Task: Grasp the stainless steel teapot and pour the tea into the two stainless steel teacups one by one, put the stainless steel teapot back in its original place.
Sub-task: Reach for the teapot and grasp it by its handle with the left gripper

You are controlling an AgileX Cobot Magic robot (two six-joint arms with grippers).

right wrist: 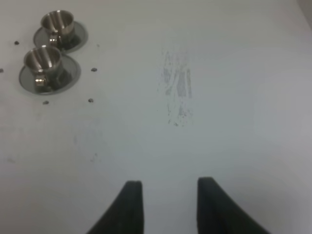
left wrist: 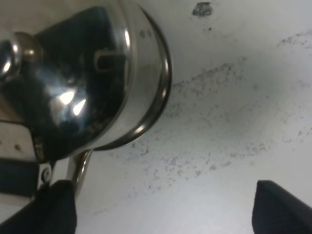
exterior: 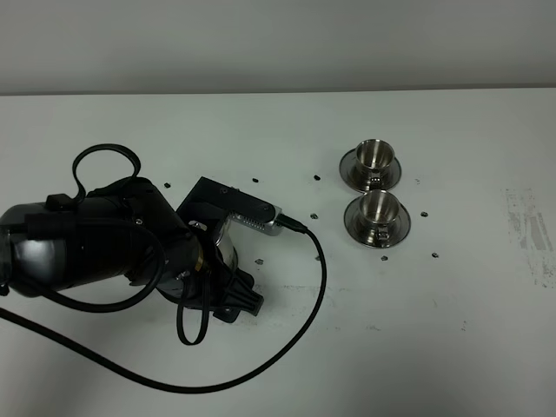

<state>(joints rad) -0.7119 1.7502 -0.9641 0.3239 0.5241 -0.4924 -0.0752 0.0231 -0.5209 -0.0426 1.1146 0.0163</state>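
The stainless steel teapot (left wrist: 97, 73) fills the upper left of the left wrist view, with its domed lid, its knob (left wrist: 7, 53) and its thin loop handle (left wrist: 79, 168). It stands on the table, and the rim (left wrist: 165, 83) of its base shows. My left gripper (left wrist: 163, 214) is open wide just beside the pot, and the handle is close to one finger (left wrist: 53, 209). From above, my left arm (exterior: 130, 243) hides nearly all of the pot. The two stainless steel teacups (exterior: 375, 155) (exterior: 378, 207) stand on their saucers to the right, also seen as cups (right wrist: 57, 23) (right wrist: 43, 59). My right gripper (right wrist: 168, 195) hovers over bare table with its fingers slightly apart and nothing between them.
A black cable (exterior: 300, 347) loops from the left arm across the white table toward the front edge. Small dark specks (exterior: 316, 176) dot the table around the cups. A scuffed grey patch (exterior: 532, 233) marks the table at the far right.
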